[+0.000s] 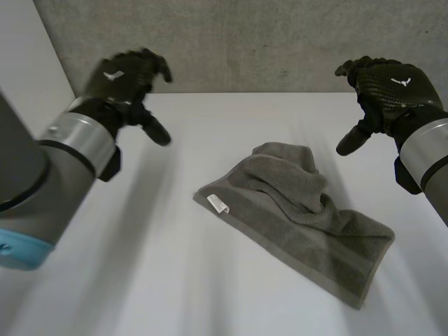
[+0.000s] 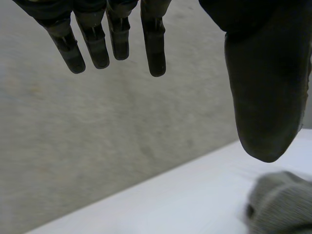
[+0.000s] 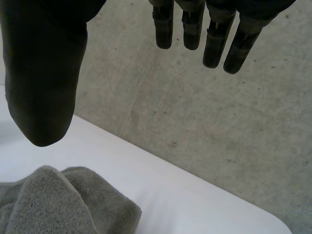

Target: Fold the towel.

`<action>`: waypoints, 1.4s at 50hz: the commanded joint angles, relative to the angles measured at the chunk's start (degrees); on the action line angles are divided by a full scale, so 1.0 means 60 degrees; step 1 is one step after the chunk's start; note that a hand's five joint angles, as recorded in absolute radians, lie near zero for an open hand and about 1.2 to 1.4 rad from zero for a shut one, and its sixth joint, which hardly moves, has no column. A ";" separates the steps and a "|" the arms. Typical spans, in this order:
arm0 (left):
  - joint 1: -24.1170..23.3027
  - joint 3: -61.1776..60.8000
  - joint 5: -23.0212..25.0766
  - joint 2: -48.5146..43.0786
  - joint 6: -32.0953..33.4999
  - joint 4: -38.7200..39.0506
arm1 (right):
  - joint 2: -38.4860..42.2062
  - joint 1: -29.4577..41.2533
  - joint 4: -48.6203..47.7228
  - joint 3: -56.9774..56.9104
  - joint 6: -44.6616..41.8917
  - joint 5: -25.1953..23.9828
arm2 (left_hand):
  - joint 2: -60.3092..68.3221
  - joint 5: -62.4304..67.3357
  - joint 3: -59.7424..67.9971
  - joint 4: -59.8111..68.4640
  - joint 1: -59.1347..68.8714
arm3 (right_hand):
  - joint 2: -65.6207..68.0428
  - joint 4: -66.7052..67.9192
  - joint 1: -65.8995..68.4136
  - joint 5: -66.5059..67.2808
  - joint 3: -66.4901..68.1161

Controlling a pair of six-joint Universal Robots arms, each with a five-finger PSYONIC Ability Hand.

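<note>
— The hands?
— Left hand [image 1: 129, 73] and right hand [image 1: 388, 87] hang spread, fingers straight, holding nothing.
— The towel?
— The gray towel [image 1: 301, 210] lies crumpled on the white table [image 1: 140, 266], nearer the right hand, its far part bunched over itself. Its white label [image 1: 218, 204] is too small to read.

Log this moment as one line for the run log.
towel: crumpled on table, untouched | left hand: open, raised, empty | right hand: open, raised, empty | fold: not started
</note>
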 commanded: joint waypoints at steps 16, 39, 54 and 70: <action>-0.1675 0.2757 0.1467 -0.5844 0.2065 -0.1138 | 0.2803 -0.0879 -0.1232 0.1387 -0.1232 -0.2893 | -0.0191 -0.0036 -0.0168 -0.0278 -0.0194 | -0.0661 -0.0536 -0.0606 -0.0565 -0.0470; -0.1882 0.3402 -0.0189 -0.5173 0.3460 -0.1037 | 0.2630 -0.0703 -0.1248 0.0948 -0.1730 -0.2937 | 1.0879 1.1034 1.0902 1.0793 1.0877 | 1.1006 1.1131 1.1060 1.1102 1.1197; 0.1282 0.2260 -0.0072 -0.3782 0.3650 -0.0554 | 0.4637 0.2241 -0.1409 -0.2553 -0.0603 -0.2541 | 1.0879 1.1034 1.0902 1.0793 1.0877 | 1.1006 1.1131 1.1060 1.1102 1.1197; 0.2147 0.2292 0.0323 -0.4092 0.3651 -0.0612 | 0.6547 0.2681 0.2341 -0.6044 -0.1568 0.0726 | 0.3292 0.3448 0.3315 0.3206 0.3290 | -0.0661 -0.0536 -0.0606 -0.0565 -0.0470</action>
